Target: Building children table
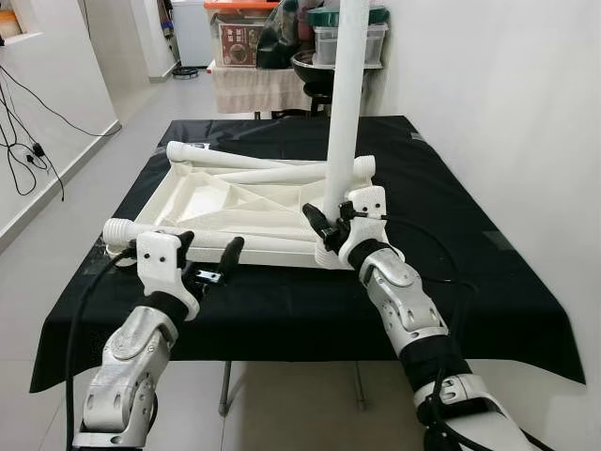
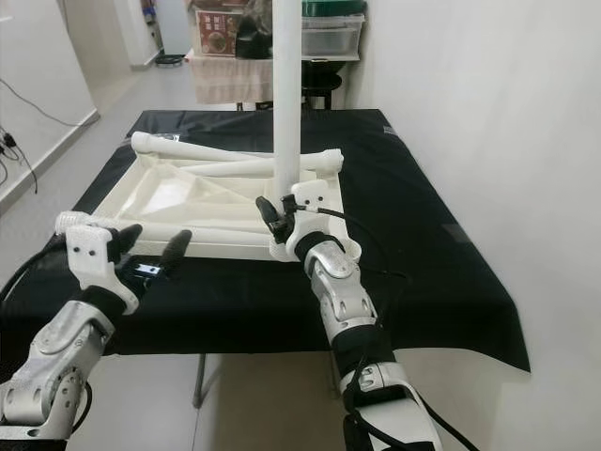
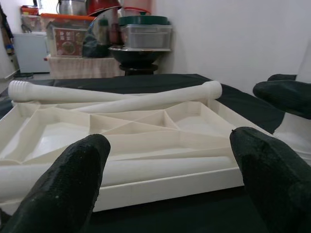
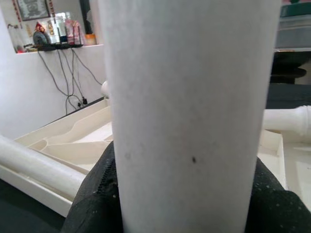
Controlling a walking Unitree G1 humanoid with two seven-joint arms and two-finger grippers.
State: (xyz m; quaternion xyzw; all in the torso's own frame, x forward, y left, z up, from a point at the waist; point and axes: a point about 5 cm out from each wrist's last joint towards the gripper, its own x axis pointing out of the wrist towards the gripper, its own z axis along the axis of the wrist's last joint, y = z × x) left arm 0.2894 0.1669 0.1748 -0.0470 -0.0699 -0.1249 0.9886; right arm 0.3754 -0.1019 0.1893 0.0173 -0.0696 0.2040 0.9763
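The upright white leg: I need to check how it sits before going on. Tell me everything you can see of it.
The upright leg is a plain white tube, matte and plastic-looking, rising past the top of the head views. Its foot is held up off the tabletop, left of the near right corner of the upturned white tabletop on the black-covered table. The right gripper is shut around its lower end.

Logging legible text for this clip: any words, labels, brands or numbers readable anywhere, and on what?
None can be read.
Red printed label on the clear storage box behind the table: print is there, too small and blurred to read.
Framed picture on the wall: blurred, unreadable.
White tabletop, upright table leg in the right gripper, left gripper: no markings visible.
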